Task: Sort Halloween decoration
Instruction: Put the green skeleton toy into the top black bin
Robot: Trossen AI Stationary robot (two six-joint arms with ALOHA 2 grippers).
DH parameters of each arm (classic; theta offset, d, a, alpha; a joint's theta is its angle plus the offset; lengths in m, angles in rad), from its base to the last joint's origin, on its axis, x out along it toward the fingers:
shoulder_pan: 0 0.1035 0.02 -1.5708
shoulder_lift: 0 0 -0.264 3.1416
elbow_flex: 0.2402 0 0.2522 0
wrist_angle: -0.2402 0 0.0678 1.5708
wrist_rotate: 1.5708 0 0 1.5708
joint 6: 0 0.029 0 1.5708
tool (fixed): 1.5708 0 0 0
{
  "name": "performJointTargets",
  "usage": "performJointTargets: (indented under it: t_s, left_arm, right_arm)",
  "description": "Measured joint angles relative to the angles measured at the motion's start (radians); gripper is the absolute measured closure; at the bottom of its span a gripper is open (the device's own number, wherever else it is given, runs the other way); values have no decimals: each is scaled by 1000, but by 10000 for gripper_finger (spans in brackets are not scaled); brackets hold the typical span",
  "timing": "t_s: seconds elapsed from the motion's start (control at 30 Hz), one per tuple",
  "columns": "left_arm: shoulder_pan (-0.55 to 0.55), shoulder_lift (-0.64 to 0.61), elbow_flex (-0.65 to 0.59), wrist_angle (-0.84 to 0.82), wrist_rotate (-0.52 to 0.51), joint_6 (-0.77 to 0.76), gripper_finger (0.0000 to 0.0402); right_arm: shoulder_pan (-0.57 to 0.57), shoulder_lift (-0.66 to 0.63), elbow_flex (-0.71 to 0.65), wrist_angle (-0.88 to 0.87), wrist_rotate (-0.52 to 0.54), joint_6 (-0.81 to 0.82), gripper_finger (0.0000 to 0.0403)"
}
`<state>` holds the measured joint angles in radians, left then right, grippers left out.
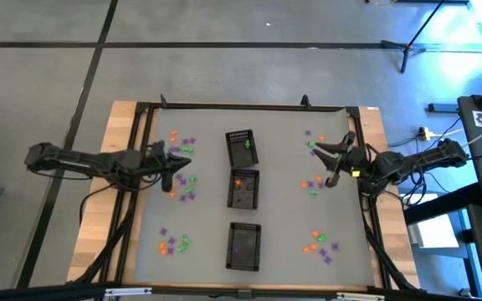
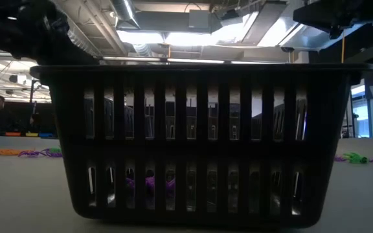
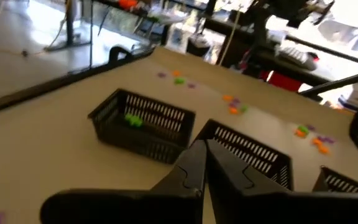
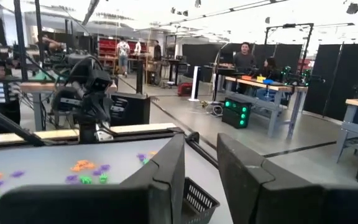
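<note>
High view: three black rectangular slotted plastic baskets sit in a column down the middle of the grey table mat (image 1: 274, 234), presumably one per colour: the far basket (image 1: 241, 147) has a green piece in it, the middle basket (image 1: 243, 189) an orange one, the near basket (image 1: 243, 247) something purple. The tiny orange, green and purple plastic Halloween trinkets lie in loose clusters on both sides, e.g. the left far cluster (image 1: 182, 144) and the right near cluster (image 1: 320, 245), so most sorting looks undone. Left gripper (image 1: 169, 179) hangs over the left clusters, fingers pressed together; can't tell if anything tiny is pinched. Right gripper (image 1: 331, 167) is over the right far clusters, fingers parted partway, nothing visible between them. Low view: the near basket's slotted wall fills the frame, purple bits visible through the slots low down; flat trinkets lie on the mat either side. Left wrist view: left fingers (image 3: 194, 165) meet at the tips, pointing toward the middle basket, the far basket with its green piece off to the left. Right wrist view: the blocky dark right fingers (image 4: 166, 168) stand apart with an empty gap, raised off the table; trinkets are scattered on the mat beyond.
</note>
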<state>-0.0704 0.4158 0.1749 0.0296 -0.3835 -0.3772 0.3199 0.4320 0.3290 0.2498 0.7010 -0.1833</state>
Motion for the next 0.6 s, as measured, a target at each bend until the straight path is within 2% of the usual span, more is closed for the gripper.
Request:
performJointTargets:
  t_s: [0.23, 0.37, 0.6]
  left_arm:
    - [0, 113, 0, -2, -85, -14, 395]
    - [12, 157, 2, -13, -97, -40, 395]
    - [128, 270, 99, -248, -130, -91, 394]
  right_arm:
    - [0, 0, 0, -45, 3, 2, 311]
    - [0, 0, 0, -70, 3, 2, 311]
    - [0, 0, 0, -98, 3, 2, 311]
